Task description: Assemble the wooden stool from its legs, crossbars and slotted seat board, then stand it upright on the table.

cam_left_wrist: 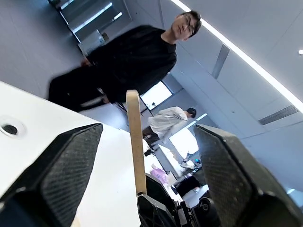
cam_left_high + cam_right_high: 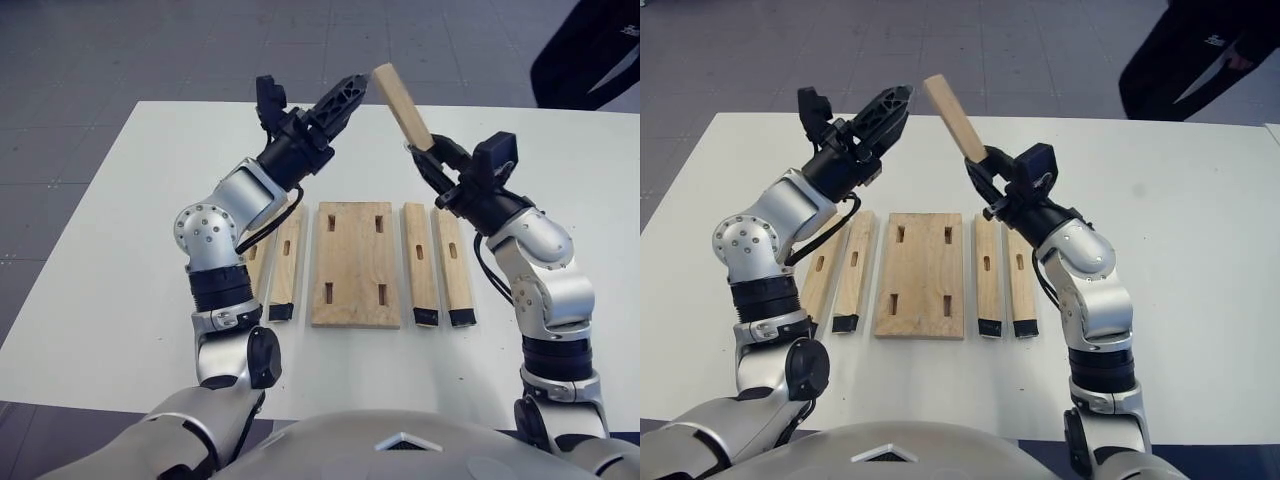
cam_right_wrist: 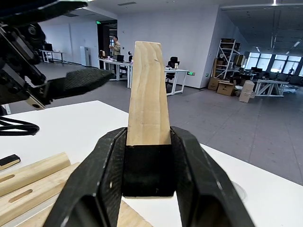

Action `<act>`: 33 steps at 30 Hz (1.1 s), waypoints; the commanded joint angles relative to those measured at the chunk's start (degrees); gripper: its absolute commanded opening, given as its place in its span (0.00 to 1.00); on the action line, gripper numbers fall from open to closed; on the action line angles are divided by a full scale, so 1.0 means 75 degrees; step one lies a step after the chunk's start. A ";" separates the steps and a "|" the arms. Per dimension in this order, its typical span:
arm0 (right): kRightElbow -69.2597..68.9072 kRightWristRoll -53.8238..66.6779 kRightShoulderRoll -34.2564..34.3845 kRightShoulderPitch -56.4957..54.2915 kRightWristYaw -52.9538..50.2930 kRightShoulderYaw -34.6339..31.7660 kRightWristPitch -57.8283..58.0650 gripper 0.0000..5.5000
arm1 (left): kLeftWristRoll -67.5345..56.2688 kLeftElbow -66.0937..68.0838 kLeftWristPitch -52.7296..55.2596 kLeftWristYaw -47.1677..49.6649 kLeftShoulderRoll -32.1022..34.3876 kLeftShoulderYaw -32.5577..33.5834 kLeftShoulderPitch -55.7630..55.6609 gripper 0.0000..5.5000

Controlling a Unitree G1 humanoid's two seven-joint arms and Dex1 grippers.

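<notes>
My right tool (image 2: 432, 158) is clenched on the black end of a wooden bar (image 2: 402, 102), raised over the far desk (image 2: 120, 250); my left tool (image 2: 348, 98) is spread wide just beside its top. A skewed handover grip could twist the bar loose onto the seat board (image 2: 354, 265), flat mid-desk, slots unfilled. No containers here

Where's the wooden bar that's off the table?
In the head views, the light wooden bar is clamped by its black end in the right gripper, above the white table's far side, near the open left gripper.
</notes>
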 commanded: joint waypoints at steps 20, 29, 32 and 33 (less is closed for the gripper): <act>-0.0071 -0.0424 0.0028 0.0141 0.0280 0.0883 -0.0737 0.24 | -0.0981 -0.0109 -0.0063 0.0614 0.0045 -0.0303 -0.0063 0.38; -0.0042 -0.0480 -0.0053 0.0217 0.0263 0.0883 -0.0808 0.24 | -0.1036 -0.0292 -0.0228 0.0438 0.0073 -0.0309 0.0120 0.12; -0.0048 -0.0498 -0.0048 0.0283 0.0244 0.0893 -0.0817 0.24 | -0.0807 -0.0137 -0.0391 0.0466 0.0149 -0.0308 0.0105 0.09; -0.0054 -0.0500 -0.0047 0.0302 0.0243 0.0901 -0.0816 0.24 | -0.0776 -0.0102 -0.0432 0.0466 0.0161 -0.0297 0.0095 0.09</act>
